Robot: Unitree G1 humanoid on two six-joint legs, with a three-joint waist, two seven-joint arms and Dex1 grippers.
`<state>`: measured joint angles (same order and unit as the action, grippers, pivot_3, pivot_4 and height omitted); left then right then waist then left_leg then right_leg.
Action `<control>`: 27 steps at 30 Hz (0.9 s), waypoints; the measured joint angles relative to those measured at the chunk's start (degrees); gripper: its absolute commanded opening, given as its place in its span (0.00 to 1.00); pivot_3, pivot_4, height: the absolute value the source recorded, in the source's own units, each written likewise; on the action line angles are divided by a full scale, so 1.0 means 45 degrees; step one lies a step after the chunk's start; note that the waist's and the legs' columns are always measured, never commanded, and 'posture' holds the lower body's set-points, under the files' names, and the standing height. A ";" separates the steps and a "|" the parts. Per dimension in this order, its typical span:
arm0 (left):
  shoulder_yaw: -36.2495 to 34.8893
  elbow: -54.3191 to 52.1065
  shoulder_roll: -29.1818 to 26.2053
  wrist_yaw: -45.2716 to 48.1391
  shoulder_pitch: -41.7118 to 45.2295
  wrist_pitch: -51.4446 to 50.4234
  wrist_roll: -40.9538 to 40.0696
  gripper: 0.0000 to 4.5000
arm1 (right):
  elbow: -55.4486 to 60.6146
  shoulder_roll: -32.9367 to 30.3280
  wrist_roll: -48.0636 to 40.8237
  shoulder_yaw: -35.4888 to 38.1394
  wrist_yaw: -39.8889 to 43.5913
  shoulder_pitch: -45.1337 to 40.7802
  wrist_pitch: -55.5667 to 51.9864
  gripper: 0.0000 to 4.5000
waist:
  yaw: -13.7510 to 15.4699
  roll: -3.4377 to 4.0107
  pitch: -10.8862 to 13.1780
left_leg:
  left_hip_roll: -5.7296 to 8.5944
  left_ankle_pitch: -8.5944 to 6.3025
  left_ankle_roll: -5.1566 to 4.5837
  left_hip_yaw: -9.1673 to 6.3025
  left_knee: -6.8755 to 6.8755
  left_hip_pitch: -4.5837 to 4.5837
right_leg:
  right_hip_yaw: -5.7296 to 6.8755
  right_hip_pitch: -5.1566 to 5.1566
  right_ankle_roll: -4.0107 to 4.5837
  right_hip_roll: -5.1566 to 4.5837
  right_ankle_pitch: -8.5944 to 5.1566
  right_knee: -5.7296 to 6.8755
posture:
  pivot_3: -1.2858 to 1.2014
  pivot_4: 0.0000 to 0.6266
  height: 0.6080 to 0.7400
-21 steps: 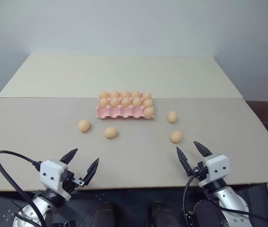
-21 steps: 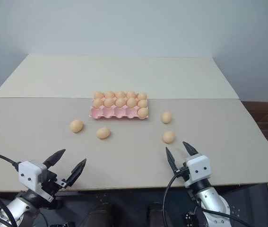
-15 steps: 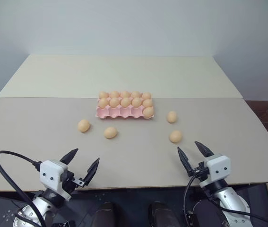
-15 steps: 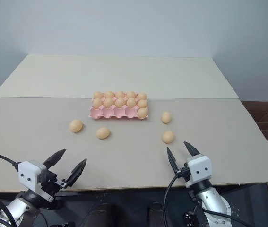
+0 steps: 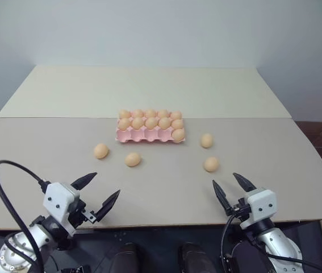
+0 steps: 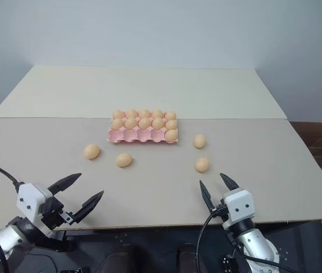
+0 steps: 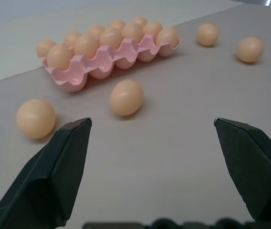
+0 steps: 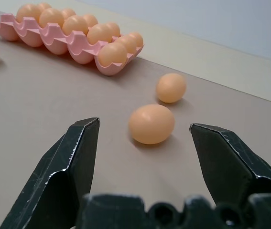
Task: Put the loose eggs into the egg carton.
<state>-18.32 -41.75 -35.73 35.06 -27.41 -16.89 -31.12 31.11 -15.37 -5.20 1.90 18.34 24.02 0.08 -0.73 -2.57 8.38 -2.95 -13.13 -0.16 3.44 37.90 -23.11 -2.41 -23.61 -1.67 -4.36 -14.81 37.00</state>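
Right hand (image 5: pixel 233 188) gapes empty, lined up on the nearest egg (image 5: pixel 210 164); next, reach forward and close.

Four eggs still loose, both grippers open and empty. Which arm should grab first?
Probably the right: its gripper sits just short of the nearest egg, which lies between its open fingers in the wrist view. The left gripper is farther from its eggs.

Left hand (image 5: pixel 101 190) shifted outward toward the left edge, turned so the spread fingers now point more to the right across the counter (image 5: pixel 166 187). Right hand (image 5: pixel 232 189) drawn back slightly toward the near edge, farther from the nearest egg (image 5: pixel 210 164).
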 measured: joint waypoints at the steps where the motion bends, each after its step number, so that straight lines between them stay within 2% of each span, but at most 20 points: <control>1: -0.0084 -0.0005 -0.0401 0.0218 0.0137 -0.0394 -0.0354 0.99 | 0.0211 -0.0041 0.0148 -0.0145 -0.0051 0.0051 -0.0441 0.80 | -0.0001 0.0001 0.0001 | -0.0002 0.0000 0.0000 -0.0002 0.0000 -0.0002 | 0.0003 -0.0004 0.0001 0.0001 0.0000 0.0003 | 0.52 0.24 1.00; 5: -0.0276 -0.0002 -0.1617 0.1201 0.0707 -0.1221 -0.1161 0.99 | 0.1252 -0.0208 0.0878 -0.0705 -0.0361 -0.0075 -0.2621 0.80 | 0.0000 0.0005 0.0003 | -0.0001 0.0000 0.0000 0.0002 0.0000 0.0001 | 0.0002 -0.0009 0.0004 0.0001 0.0001 0.0008 | 0.52 0.24 1.00; 9: -0.0213 0.0118 -0.1941 0.1774 0.1390 -0.1195 -0.1087 0.99 | 0.2076 -0.0045 0.1523 -0.1258 -0.0952 -0.0942 -0.4943 0.80 | -0.0011 0.0006 0.0002 | -0.0002 0.0000 0.0000 0.0003 0.0000 0.0000 | 0.0000 -0.0016 0.0008 0.0004 0.0002 0.0008 | 0.52 0.24 1.00; 15: -0.0019 0.0622 -0.1991 0.2342 0.2169 -0.1031 -0.0828 0.99 | 0.1991 0.1203 0.2875 -0.2124 -0.2485 -0.3053 -0.7143 0.80 | -0.0011 0.0005 0.0001 | 0.0003 0.0001 0.0000 0.0004 -0.0001 -0.0038 | -0.0001 -0.0059 -0.0050 0.0007 0.0034 0.0013 | 0.52 0.24 1.00; 21: 0.0293 0.0935 -0.1989 0.2647 0.2597 -0.1021 -0.0617 0.99 | 0.0556 0.2487 0.3686 -0.2321 -0.3857 -0.4599 -0.8268 0.80 | -0.0026 0.0006 0.0001 | 0.0005 0.0001 -0.0001 0.0006 -0.0002 -0.0047 | -0.0002 -0.0072 -0.0073 0.0007 0.0050 0.0018 | 0.52 0.24 1.00; 27: 0.0377 0.0983 -0.1971 0.2730 0.2908 -0.1019 -0.0523 0.99 | -0.0831 0.3390 0.4096 -0.2292 -0.4887 -0.5629 -0.8411 0.80 | -0.0050 0.0007 0.0002 | 0.0005 0.0001 -0.0001 0.0006 -0.0002 -0.0058 | -0.0004 -0.0086 -0.0078 0.0007 0.0053 0.0022 | 0.52 0.24 1.00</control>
<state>-16.62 -37.32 -44.60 47.35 -14.32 -21.47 -33.47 27.37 -0.11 13.23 -8.41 -3.65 -1.31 -37.77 -0.96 -2.54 8.39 -2.93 -13.13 -0.16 3.47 37.90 -23.38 -2.43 -24.00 -2.02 -4.33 -14.58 37.10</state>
